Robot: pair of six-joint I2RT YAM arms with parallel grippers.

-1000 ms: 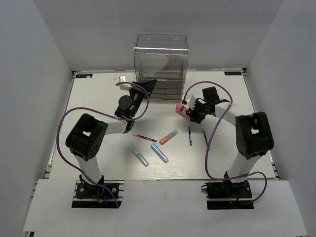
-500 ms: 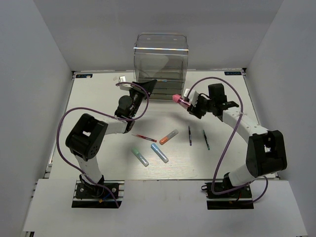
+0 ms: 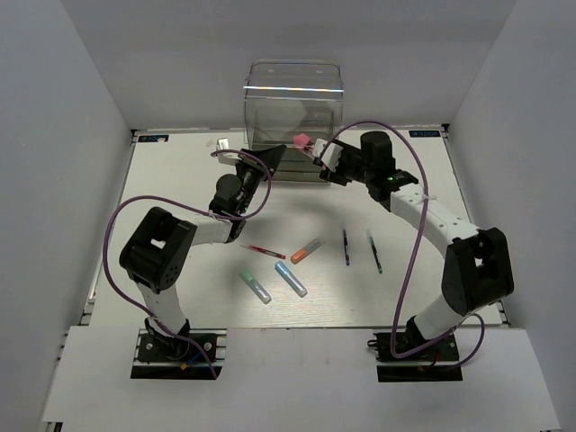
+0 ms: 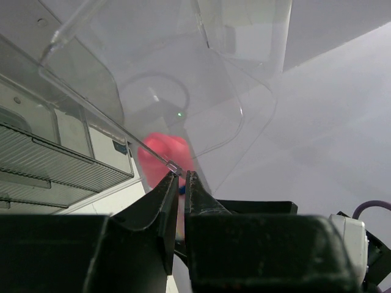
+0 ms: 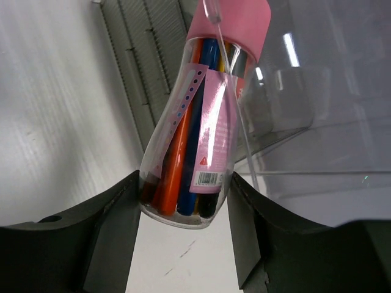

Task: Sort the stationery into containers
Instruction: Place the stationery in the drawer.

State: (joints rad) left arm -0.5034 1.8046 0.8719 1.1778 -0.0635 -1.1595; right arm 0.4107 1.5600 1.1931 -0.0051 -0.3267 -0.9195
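Observation:
The tall clear cabinet [image 3: 293,112] stands at the back middle. My left gripper [image 3: 273,155] is shut on the thin clear rim of a pulled-out drawer [image 4: 110,119], and its jaws [image 4: 181,178] pinch the rim at their tips. My right gripper [image 3: 328,158] is shut on a clear tube of coloured pens with a pink cap [image 5: 201,116], and holds it tilted at the drawer's edge. The thin red pen [image 3: 263,251], orange marker [image 3: 308,249], light-blue marker [image 3: 290,278], green marker [image 3: 255,285] and two dark pens [image 3: 346,246] [image 3: 374,254] lie on the table.
Lower shut drawers [image 5: 143,79] show beside the tube in the right wrist view. The pink-capped tube shows through the clear plastic in the left wrist view [image 4: 164,155]. Grey walls close in the white table [image 3: 180,180] on three sides.
My right gripper has carried the pink-capped tube up and to the left, from the table's right middle to the cabinet's front. The left arm has not moved.

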